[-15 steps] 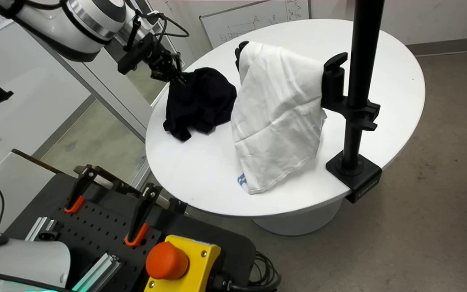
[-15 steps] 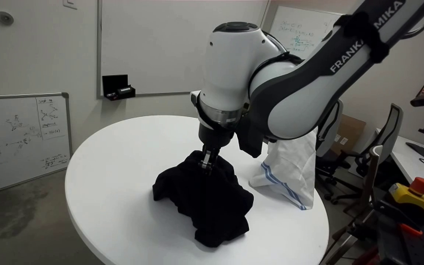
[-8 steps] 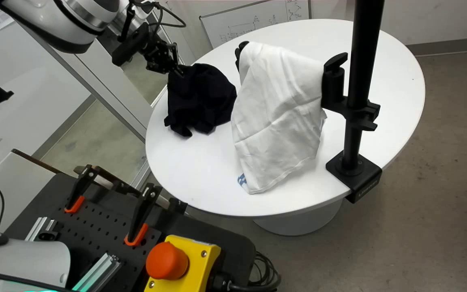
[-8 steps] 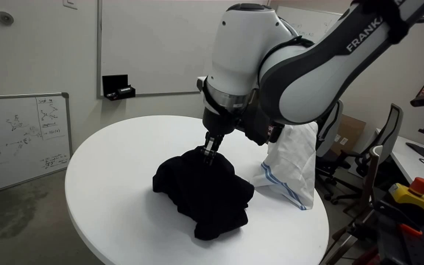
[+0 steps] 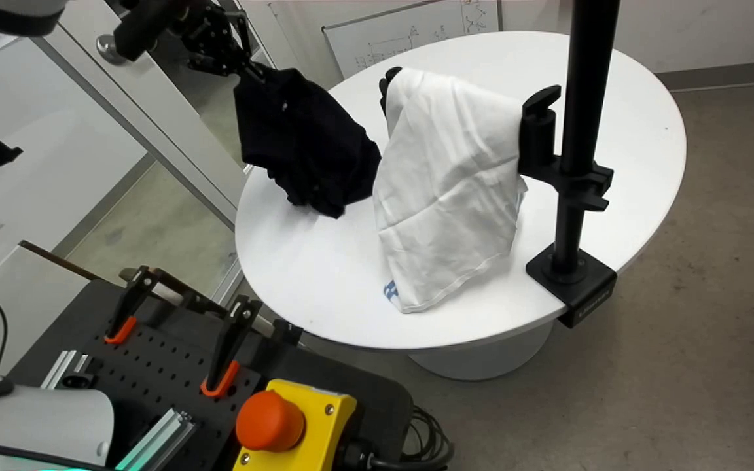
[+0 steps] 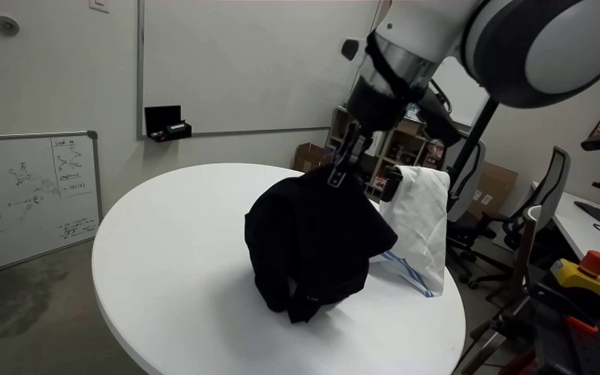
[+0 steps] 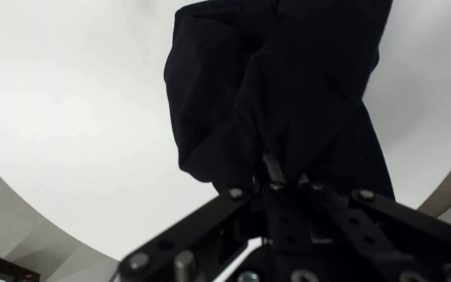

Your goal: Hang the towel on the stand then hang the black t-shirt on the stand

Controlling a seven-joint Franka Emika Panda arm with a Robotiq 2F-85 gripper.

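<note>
Shirt point(image 5: 311, 140) has gone within the last second from a heap to a hanging drape above the table point(image 5: 324, 281), drawn up by the gripper point(image 5: 256, 72), which is clenched on a pinch of its top cloth. Whether the lowest folds have left the table, I cannot tell. The towel point(image 5: 449, 183) has not shifted and is already draped on the stand point(image 5: 586, 98), so this looks like the early lift of the second hanging.

In an exterior view the shirt reaches past the left rim point(image 5: 239, 216), while its right side meets the towel's left edge; touching or just beside, I cannot tell. Little hanging space shows: a dark tip point(image 5: 387, 84) pokes out past the towel at far left. Open room seems to lie above the towel; I judge a higher lift is wanted first, since a low sweep rightward could drag the towel off.
</note>
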